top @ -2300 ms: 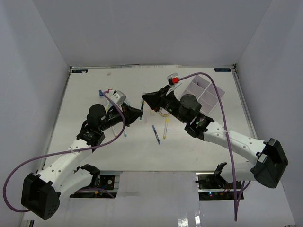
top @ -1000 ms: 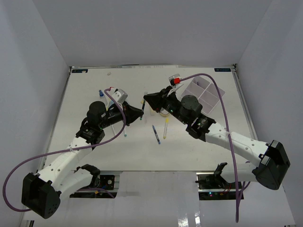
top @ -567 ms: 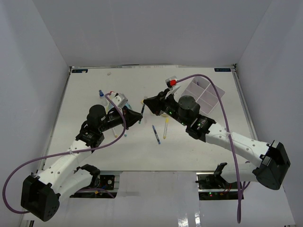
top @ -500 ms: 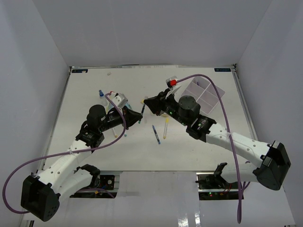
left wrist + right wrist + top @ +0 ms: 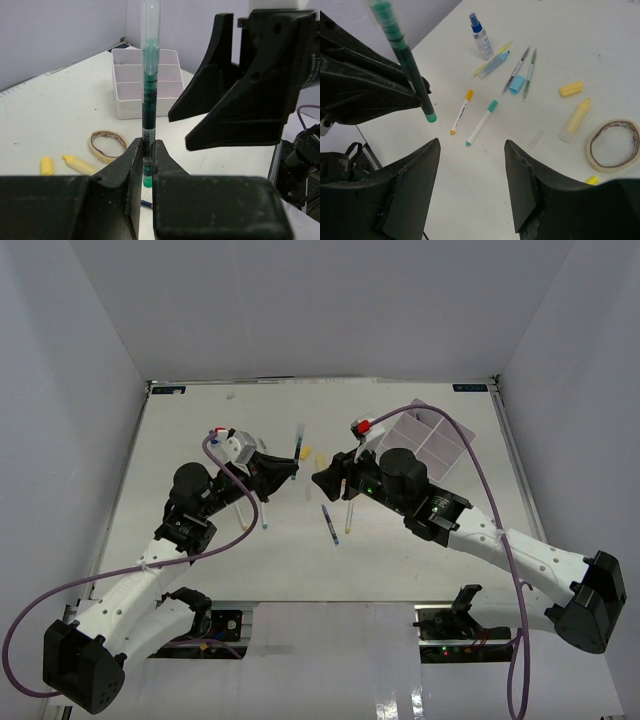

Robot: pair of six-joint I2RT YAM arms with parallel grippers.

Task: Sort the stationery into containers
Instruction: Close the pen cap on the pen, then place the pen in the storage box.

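Left gripper (image 5: 146, 150) clamps the green pen (image 5: 149, 100) upright; right gripper (image 5: 472, 150) stands wide near it, not touching.

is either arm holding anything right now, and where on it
The left gripper is shut on the green pen, pinching it near its lower end, with the pen upright. The right gripper is open and holds nothing.

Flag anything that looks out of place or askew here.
The green-inked clear plastic pen stands upright in mid-air, pinched near its lower end by the left gripper, while other pens lie flat on the white table. The right gripper hangs open beside it, not touching.
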